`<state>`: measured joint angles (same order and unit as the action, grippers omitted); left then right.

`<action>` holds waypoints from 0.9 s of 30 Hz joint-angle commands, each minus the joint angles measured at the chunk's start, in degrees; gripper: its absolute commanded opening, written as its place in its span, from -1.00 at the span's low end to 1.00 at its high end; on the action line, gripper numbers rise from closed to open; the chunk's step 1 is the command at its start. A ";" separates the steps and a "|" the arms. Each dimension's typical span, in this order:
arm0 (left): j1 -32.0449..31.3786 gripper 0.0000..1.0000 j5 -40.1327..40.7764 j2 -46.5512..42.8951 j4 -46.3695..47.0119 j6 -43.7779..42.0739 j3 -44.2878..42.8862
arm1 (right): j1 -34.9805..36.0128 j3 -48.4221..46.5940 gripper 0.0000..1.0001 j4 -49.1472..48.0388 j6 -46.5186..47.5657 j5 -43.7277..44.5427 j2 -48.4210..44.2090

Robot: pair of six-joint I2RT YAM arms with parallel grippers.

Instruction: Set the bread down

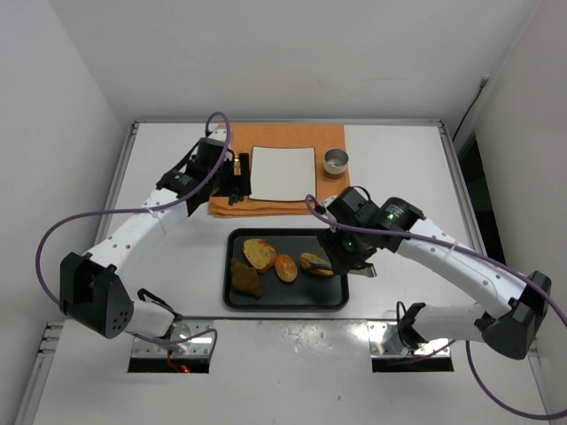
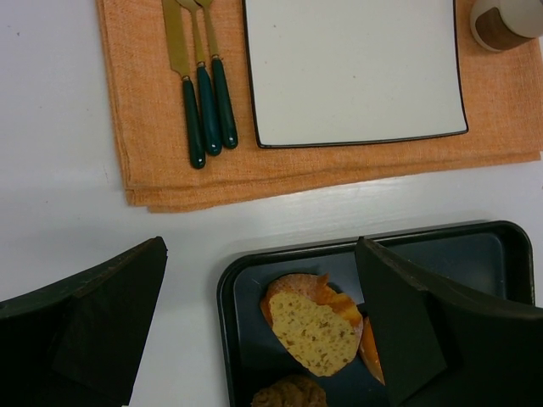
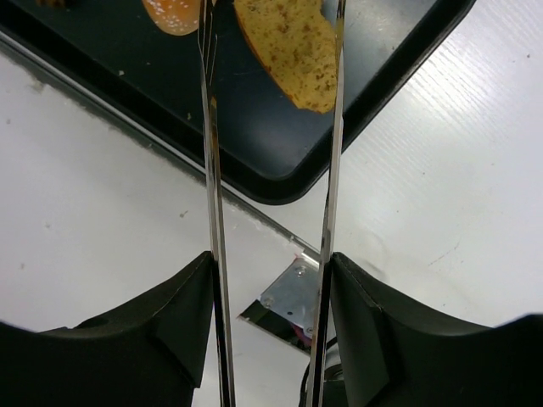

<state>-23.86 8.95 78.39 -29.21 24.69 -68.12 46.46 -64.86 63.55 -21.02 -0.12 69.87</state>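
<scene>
Three bread pieces lie in the black tray (image 1: 283,301): a round toasted slice (image 1: 259,253) (image 2: 316,331), a glossy bun (image 1: 285,266) (image 3: 174,13) and an oval slice (image 1: 316,263) (image 3: 288,47). My right gripper (image 1: 352,257) (image 3: 271,263) is part open, holding metal tongs (image 3: 212,170). The two tong arms reach over the tray, one on each side of the oval slice, and their tips run out of the wrist view. My left gripper (image 1: 232,181) (image 2: 261,250) is open and holds nothing, above the tray's far left corner.
A darker lumpy piece (image 1: 245,277) sits in the tray's near left. Behind the tray an orange mat (image 1: 332,137) carries a white square plate (image 1: 283,171), green-handled cutlery (image 2: 206,102) and a small cup (image 1: 336,160). White walls enclose the table.
</scene>
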 commanded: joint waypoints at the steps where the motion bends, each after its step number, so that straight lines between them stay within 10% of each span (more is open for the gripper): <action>1: 0.39 0.98 -0.43 0.79 1.44 0.71 -2.20 | 1.18 -0.80 0.09 -0.09 -2.00 3.98 0.89; 13: 0.39 0.98 -0.43 0.80 1.97 0.71 -1.67 | 3.99 1.05 -0.22 -2.38 -2.01 3.99 4.23; 20: 0.39 0.98 -0.43 0.80 1.97 0.19 -1.67 | 3.99 -3.15 -0.98 -1.76 -2.01 4.60 4.23; 27: 0.39 0.98 -0.43 0.80 2.49 0.19 -1.67 | 3.99 -10.97 -1.00 -4.64 -4.21 9.87 4.23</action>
<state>-23.86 8.82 79.40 -29.02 24.67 -68.12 50.04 -70.74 62.76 -23.64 6.13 74.37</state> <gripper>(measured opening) 0.992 0.133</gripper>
